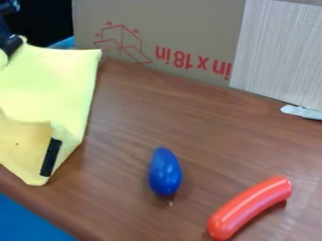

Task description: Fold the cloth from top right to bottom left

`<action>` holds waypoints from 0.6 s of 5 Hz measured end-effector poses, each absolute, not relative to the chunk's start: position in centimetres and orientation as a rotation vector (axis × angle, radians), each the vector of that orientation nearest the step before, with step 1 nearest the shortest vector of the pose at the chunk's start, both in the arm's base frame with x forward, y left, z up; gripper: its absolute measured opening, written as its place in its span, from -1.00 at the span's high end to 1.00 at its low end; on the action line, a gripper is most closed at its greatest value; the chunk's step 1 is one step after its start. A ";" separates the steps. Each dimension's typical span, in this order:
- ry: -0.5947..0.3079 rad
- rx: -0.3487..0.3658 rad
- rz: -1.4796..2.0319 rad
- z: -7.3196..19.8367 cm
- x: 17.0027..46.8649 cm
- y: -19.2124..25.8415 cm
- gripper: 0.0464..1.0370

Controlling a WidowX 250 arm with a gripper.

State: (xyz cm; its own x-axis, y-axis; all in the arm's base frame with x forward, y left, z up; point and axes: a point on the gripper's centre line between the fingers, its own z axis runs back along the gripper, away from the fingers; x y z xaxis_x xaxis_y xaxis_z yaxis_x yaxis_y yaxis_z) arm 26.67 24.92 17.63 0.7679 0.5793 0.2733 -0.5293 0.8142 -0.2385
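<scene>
The yellow cloth [53,84] lies on the left of the surface [138,113], partly folded over at its near end. The hand [11,44] is at its far left; open or gripping, I cannot tell.

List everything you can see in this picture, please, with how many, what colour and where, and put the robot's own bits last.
Cloth: one, yellow, at the left, partly folded over at its lower end
Strip: one, black, by the cloth's lower corner
Oval object: one, blue, on the table below the middle
Curved object: one, red-orange, lower right
Small object: one, whitish-grey, right edge
Table: one, brown wood-grain, beneath these things
Box: one, tan with red print, behind the table
Panel: one, pale wood-grain, upper right
Blue areas: two, lower left corner and upper left behind the cloth
Robot parts: count unclear, dark, upper left edge
</scene>
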 end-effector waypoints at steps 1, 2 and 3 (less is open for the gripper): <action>-0.326 -0.090 0.602 17.3 26.0 25.9 0.99; -0.286 -0.046 0.626 16.7 25.3 27.1 0.99; -0.290 0.003 0.647 17.4 24.6 28.4 0.99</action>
